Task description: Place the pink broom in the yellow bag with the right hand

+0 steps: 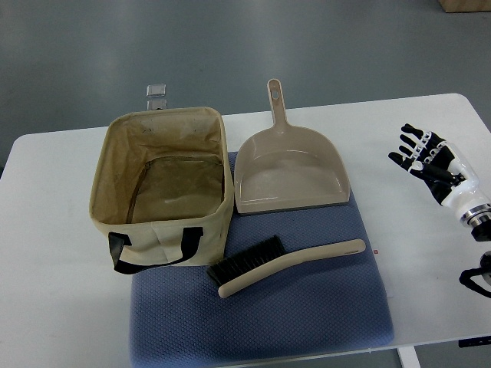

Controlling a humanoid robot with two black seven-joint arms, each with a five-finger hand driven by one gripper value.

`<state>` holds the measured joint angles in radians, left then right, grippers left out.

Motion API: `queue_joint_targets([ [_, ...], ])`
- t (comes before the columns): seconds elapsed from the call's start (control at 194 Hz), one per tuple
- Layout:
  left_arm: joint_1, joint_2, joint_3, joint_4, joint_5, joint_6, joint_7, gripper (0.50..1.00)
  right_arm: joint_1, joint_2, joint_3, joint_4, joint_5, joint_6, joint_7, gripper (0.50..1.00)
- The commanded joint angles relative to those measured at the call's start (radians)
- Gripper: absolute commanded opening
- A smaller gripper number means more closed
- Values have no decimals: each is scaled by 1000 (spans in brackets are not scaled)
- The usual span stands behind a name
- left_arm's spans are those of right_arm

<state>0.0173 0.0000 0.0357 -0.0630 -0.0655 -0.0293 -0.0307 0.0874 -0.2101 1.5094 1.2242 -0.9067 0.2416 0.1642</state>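
You are looking at the broom [288,266] lying flat on the blue mat [307,322], untouched. Its long axis is running left to right with a slight upward tilt toward the right: the dark bristles are sitting at the left end, near the bag [103,165], and the handle tip is pointing right. The broom reads more beige than pink in this view.

Your right hand [423,157] is hovering over the bare table [61,307], well apart from the broom. The handle is lying down and to the left of the fingers [406,146], its free end being the nearest part. Those fingers are spreading loosely, holding and touching nothing. No left arm is showing.

The bag is standing open-mouthed left of the dustpan [291,172], apparently empty, so placing is not yet started.
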Motion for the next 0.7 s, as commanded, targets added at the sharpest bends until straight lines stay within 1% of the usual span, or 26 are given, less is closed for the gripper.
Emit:
queue_joint_targets([
  [0.0,3,0,3,-1,4,0,0,1000,-2,1,0,1,0,1,2,950],
  [0.113,7,0,4,-15,6,0,0,1000,-2,1,-2,0,-1,1,31,950],
  [0.304,4,0,-2,-18,3,0,0,1000,-5,-12,-2,-11,-1,4,46,950],
  [0.448,3,0,-2,-18,3,0,0,1000,6,-17,-5,-35,-1,15,46,950],
  [0.562,3,0,-3,-18,3,0,0,1000,12,-17,-3,-57,-1,41,44,950],
  [0.696,3,0,-3,-18,3,0,-2,1000,12,-12,-2,-71,-1,39,48,950],
])
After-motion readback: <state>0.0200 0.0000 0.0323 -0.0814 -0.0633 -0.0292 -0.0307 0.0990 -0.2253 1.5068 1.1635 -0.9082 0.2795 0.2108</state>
